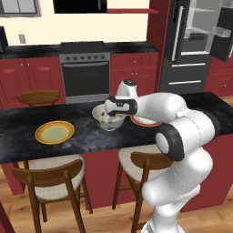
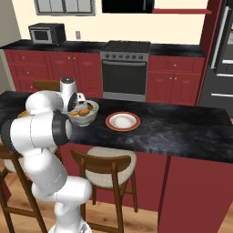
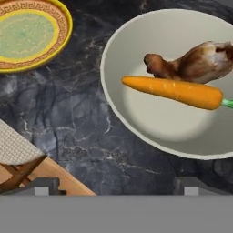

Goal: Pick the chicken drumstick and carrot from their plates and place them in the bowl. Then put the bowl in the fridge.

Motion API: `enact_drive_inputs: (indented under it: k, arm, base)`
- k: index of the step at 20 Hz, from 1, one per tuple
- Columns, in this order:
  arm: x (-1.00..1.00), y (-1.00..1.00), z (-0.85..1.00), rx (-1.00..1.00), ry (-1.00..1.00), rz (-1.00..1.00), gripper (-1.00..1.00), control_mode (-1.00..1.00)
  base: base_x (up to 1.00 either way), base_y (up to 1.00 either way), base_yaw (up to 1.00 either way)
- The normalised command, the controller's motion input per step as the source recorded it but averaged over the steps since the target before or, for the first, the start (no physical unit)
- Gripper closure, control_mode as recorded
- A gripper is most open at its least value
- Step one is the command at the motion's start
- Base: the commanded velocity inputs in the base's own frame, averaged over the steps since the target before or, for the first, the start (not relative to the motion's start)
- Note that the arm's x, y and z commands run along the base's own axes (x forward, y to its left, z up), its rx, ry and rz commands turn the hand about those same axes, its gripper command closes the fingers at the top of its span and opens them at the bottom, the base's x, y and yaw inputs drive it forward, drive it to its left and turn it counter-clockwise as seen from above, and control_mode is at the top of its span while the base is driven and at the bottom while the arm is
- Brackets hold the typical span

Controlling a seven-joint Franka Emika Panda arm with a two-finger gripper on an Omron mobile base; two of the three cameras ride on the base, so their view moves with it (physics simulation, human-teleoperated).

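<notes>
Bowl (image 1: 109, 118) sits at the centre of the left base view, on the dark marbled bench (image 1: 27, 123), with the end effector (image 1: 107, 119) hovering right at its near rim; from this side I cannot tell how the jaws stand. The yellow-orange plate (image 1: 54, 132) lies bare at left of the frame and the red-rimmed plate (image 1: 144, 121) peeks out behind the forearm, so both foods appear to have been moved already and the arm seems placed to take hold of the bowl next. The fridge (image 1: 195, 45) stands in the upper right of the frame with its upper door swung open, pale shelves showing, presumably ready to receive the bowl. In the right base view the bowl (image 2: 84, 113) is at left of centre, partly hidden by the wrist, with an orange spot inside it; the red-rimmed plate (image 2: 122, 121) rests just beside it, white-centred and bare. In the hand view the bowl (image 3: 136, 113) takes the right half of the frame, cream-walled and deep. The carrot (image 3: 175, 92) lies across it, slim, bright orange, tapering toward the left of the frame with a green stub at its right end. The chicken drumstick (image 3: 193, 63) lies touching it above, lumpy and golden-brown. The two dark finger tips (image 3: 44, 185) stand wide apart along the bottom with nothing between them, so the end effector is released. The yellow-orange plate (image 3: 27, 36) shows in the upper left.
</notes>
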Motion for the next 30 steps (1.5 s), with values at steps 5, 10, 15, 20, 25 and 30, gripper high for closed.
enact_drive_inputs:
  k: [5, 10, 15, 20, 25, 30]
  arm:
    - [-0.03, 0.00, 0.00, -0.28, 0.00, 0.06, -1.00, -1.00]
    - [0.01, 0.00, 0.00, -0.08, 0.05, 0.07, -1.00, -1.00]
    - [0.09, 0.00, 0.00, -0.02, 0.08, 0.10, -1.00, -1.00]
    - [0.16, 0.00, -0.05, -0.05, 0.00, 0.08, -1.00, -1.00]
    - [0.21, 0.08, -0.16, -0.08, 0.02, 0.00, -1.00, -1.00]
    - [0.19, 0.09, -0.18, -0.02, 0.00, 0.00, -1.00, -1.00]
  base:
    - [0.00, 0.00, 0.00]
    - [0.00, 0.00, 0.00]
    - [0.00, 0.00, 0.00]
    - [0.00, 0.00, 0.00]
    - [0.00, 0.00, 0.00]
    - [0.00, 0.00, 0.00]
